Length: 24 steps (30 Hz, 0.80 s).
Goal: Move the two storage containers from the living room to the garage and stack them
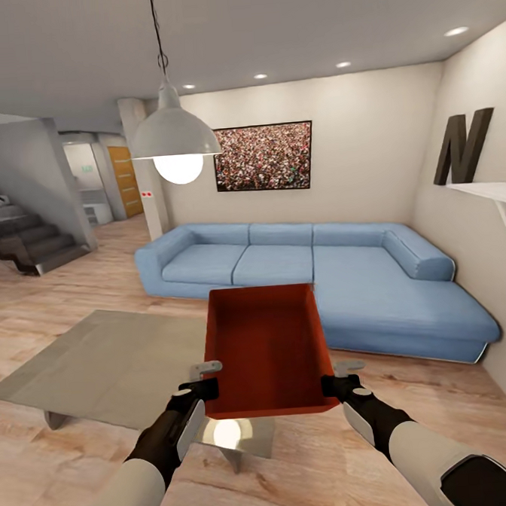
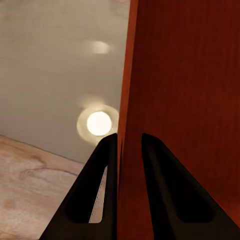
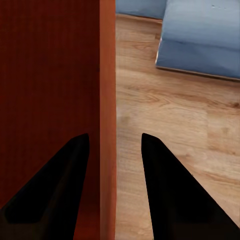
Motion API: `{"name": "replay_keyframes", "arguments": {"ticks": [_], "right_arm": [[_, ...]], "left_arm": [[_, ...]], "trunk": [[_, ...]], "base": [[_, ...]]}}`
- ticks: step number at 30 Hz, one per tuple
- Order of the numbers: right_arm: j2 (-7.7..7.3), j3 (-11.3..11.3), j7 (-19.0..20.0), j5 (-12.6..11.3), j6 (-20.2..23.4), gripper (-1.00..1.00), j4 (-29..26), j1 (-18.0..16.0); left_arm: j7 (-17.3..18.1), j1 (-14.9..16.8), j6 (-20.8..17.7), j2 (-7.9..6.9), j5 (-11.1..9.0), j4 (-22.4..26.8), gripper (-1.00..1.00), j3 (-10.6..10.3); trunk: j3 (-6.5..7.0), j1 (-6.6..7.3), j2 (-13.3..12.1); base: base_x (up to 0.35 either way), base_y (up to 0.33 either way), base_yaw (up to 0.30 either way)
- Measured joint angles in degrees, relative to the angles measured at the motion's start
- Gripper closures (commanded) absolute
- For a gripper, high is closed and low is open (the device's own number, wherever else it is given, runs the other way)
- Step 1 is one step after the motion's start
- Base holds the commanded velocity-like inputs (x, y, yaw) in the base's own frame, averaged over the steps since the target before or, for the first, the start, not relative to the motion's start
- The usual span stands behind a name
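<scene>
The red-orange rectangular plastic storage container [image 1: 267,350] is held up between both arms over the near end of the glass-topped coffee table [image 1: 102,362] in the living room, in front of the blue corner sofa [image 1: 323,278]. The left tool [image 1: 199,393] straddles one side wall and the right tool [image 1: 339,386] straddles the opposite wall.

The chief risk is the bin slipping or tilting. Each tool grips only a thin smooth wall near the bin's near end, so the far end hangs unsupported. Uneven arm motion while the base turns toward the garage could twist it free, and it would land on the glass.

The left wrist view shows the left tool [image 2: 129,142] pinched tight on the wall, with the table and a lamp's reflection below. In the right wrist view the right tool [image 3: 115,145] looks more loosely set, a gap showing beside the wall, though contact may be hidden; beyond is light wood plank floor [image 3: 170,115]. Only the head view shows the bin's level pose.
</scene>
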<state>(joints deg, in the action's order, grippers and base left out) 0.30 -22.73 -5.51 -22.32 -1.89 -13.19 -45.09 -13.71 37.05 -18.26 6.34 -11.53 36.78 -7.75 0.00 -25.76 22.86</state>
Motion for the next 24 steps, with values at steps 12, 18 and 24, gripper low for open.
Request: {"name": "replay_keyframes", "arguments": {"ticks": [12, 18, 24], "right_arm": [[0.0, 0.0, 0.0, 0.0, 0.0, 1.0, 0.0, 0.0], [0.0, 0.0, 0.0, 0.0, 0.0, 1.0, 0.0, 0.0], [0.0, 0.0, 0.0, 0.0, 0.0, 1.0, 0.0, 0.0]], "left_arm": [[0.0, 0.0, 0.0, 0.0, 0.0, 0.0, 1.0, 0.0], [0.0, 0.0, 0.0, 0.0, 0.0, 0.0, 1.0, 0.0], [0.0, 0.0, 0.0, 0.0, 0.0, 0.0, 1.0, 0.0]], "trunk": [[0.0, 0.0, 0.0], [0.0, 0.0, 0.0], [0.0, 0.0, 0.0]], "base": [[0.0, 0.0, 0.269], [0.0, 0.0, 0.269], [0.0, 0.0, 0.269]]}}
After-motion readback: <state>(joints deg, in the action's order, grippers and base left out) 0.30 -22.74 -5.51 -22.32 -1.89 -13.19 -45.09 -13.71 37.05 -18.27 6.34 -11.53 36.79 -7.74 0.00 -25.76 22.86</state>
